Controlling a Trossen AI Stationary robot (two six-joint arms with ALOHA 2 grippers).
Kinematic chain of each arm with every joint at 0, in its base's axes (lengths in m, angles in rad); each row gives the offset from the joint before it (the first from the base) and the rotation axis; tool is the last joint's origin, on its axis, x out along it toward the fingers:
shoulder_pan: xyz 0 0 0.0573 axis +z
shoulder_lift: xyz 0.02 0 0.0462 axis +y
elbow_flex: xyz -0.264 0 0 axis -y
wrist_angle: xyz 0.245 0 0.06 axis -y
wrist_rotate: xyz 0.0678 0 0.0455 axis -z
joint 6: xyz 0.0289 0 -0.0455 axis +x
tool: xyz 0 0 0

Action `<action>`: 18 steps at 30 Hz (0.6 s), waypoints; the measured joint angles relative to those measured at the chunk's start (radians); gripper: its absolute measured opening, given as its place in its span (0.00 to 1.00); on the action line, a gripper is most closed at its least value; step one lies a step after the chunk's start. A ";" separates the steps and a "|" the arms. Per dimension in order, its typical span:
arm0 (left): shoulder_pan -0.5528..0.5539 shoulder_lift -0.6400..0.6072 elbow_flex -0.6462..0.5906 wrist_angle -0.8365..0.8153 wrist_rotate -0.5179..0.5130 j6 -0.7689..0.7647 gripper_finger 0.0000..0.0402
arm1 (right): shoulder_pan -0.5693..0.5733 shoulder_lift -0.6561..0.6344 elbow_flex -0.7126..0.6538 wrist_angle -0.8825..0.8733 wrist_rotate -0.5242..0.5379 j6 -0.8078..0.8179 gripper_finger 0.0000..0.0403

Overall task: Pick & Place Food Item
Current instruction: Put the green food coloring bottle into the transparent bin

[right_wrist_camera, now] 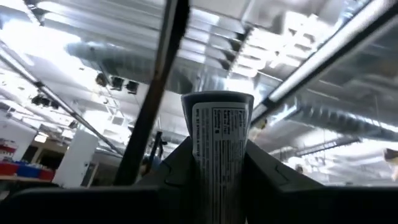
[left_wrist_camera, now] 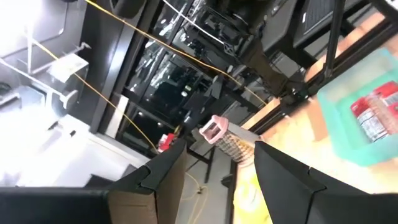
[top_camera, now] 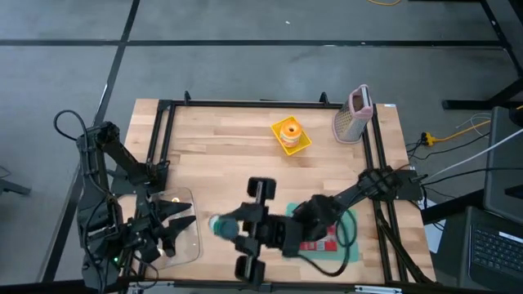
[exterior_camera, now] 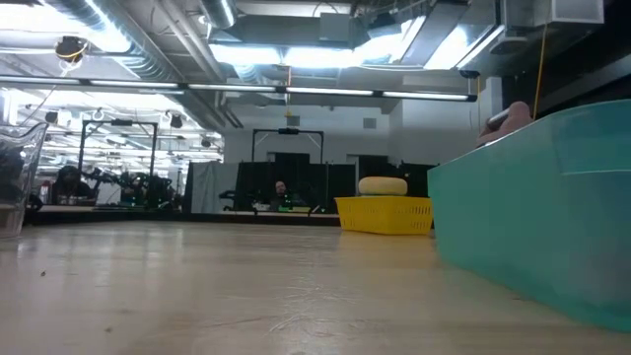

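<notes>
Your right gripper (right_wrist_camera: 214, 158) has its fingers clamped on a slim labelled tube (right_wrist_camera: 217, 149), tilted upward so it clears the teal tray (top_camera: 347, 245) — a soft-edged plastic bin with a red packet inside. Your left gripper (left_wrist_camera: 214, 168) waits over the clear container (top_camera: 184, 229) at the wooden bench (top_camera: 229, 147) edge, fingers part open — holding nothing.

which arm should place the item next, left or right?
Right, probably. The right gripper already holds the labelled tube, raised near the teal bin. The left gripper is open and empty over the clear container.
</notes>
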 joint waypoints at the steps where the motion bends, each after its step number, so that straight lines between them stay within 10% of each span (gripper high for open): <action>1: 0.003 0.000 0.000 0.012 0.000 0.022 0.46 | -0.001 0.012 -0.001 0.017 -0.015 -0.018 0.23; 12: 0.022 0.000 0.000 0.232 0.001 0.322 0.38 | -0.042 0.058 -0.002 0.132 -0.258 -0.029 0.23; 18: -0.025 0.000 0.000 0.291 0.002 0.355 0.36 | -0.040 0.057 0.000 -0.081 0.300 -0.106 0.23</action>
